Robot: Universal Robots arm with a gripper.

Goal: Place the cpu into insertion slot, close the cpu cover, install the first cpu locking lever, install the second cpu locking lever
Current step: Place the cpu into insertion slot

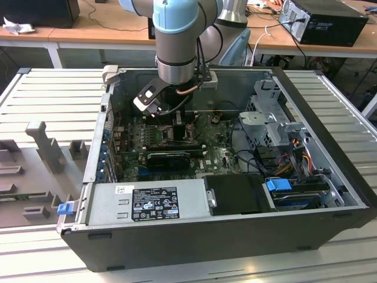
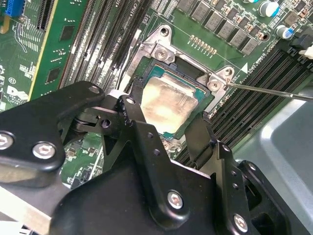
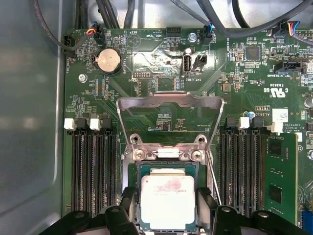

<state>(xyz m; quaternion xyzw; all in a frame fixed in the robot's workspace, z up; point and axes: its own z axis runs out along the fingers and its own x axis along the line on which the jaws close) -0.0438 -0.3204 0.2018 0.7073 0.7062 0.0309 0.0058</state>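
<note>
We note the gripper (image 2: 165,116) wide open, its fingers (image 3: 128,208) on two opposite sides of the cpu (image 3: 167,198) without gripping it, which lies in the insertion slot (image 3: 167,164); the cpu cover (image 3: 171,102) stands raised just beyond the slot. Risk: if the chip sits skewed, gripping or pressing could bend the slot's contacts.

The black metal gripper (image 2: 166,117) straddles the flat, square, silvery-topped cpu (image 2: 168,105), which lies in the dark-bordered insertion slot (image 2: 188,66) on the green motherboard (image 2: 168,17). A thin steel lever (image 2: 269,91) juts out beside it.
</note>
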